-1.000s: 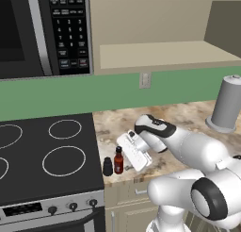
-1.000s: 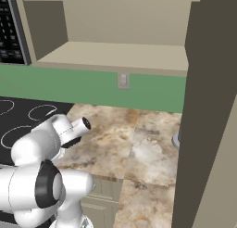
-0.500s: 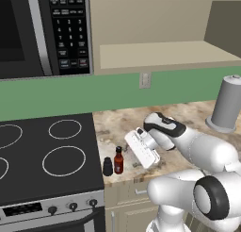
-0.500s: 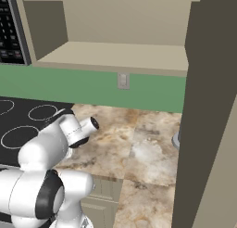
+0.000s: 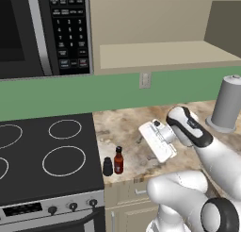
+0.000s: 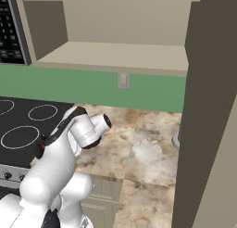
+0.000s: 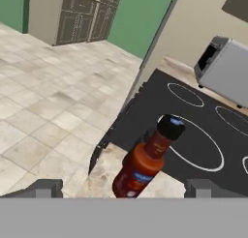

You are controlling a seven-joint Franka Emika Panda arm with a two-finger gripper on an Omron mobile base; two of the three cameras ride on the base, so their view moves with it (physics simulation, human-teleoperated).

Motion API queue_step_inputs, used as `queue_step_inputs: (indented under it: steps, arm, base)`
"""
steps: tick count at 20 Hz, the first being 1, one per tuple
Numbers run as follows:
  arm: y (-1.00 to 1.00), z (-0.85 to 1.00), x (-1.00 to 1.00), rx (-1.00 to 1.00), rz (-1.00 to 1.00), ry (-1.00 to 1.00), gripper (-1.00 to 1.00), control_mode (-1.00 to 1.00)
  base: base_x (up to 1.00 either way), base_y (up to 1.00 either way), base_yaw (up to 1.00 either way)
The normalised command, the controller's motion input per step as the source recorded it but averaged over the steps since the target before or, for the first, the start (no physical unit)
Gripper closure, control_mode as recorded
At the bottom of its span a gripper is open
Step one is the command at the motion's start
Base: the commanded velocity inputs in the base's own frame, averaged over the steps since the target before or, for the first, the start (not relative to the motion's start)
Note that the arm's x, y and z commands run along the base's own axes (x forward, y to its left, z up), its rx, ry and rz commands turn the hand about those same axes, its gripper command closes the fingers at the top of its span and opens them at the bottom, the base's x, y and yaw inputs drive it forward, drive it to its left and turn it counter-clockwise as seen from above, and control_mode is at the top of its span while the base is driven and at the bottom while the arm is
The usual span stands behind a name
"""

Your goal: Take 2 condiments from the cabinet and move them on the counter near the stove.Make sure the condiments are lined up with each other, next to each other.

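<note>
Two condiments stand side by side on the counter (image 5: 129, 127) near its front edge, right beside the stove (image 5: 47, 155): a short black shaker (image 5: 108, 166) and a slim red-brown bottle (image 5: 118, 161). My gripper (image 5: 151, 144) hovers a little to their right, open, with nothing between its fingers. In the hand view the bottle (image 7: 145, 159) stands upright just ahead of the open gripper (image 7: 125, 188), with the stove (image 7: 193, 121) behind it. The cabinet shelf (image 5: 164, 54) above is bare.
A black microwave (image 5: 42, 28) hangs over the stove. A tall grey cylinder (image 5: 229, 103) stands on the counter at the right. A wall outlet (image 5: 144, 80) sits on the green backsplash. A dark cabinet side (image 6: 208, 120) blocks the right.
My hand has drawn back to the right, away from the two condiments, which have stayed put. The gripper has remained open.
</note>
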Motion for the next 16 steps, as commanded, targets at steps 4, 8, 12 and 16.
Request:
queue_step_inputs:
  steps: [4, 8, 12, 16]
  arm:
    - [-0.02, 0.87, -0.53, 0.04, -0.19, 0.00, -1.00, -1.00]
    - [0.00, 0.82, -0.48, 0.00, -0.27, 0.00, -1.00, -1.00]
    - [0.00, 0.69, -0.31, 0.00, -0.36, 0.05, -1.00, -1.00]
    - [0.00, 0.53, -0.23, 0.00, -0.48, 0.15, -1.00, -1.00]
  base:
    - [0.00, 0.00, 0.00]
    - [0.00, 0.00, 0.00]
    - [0.00, 0.00, 0.00]
    - [0.00, 0.00, 0.00]
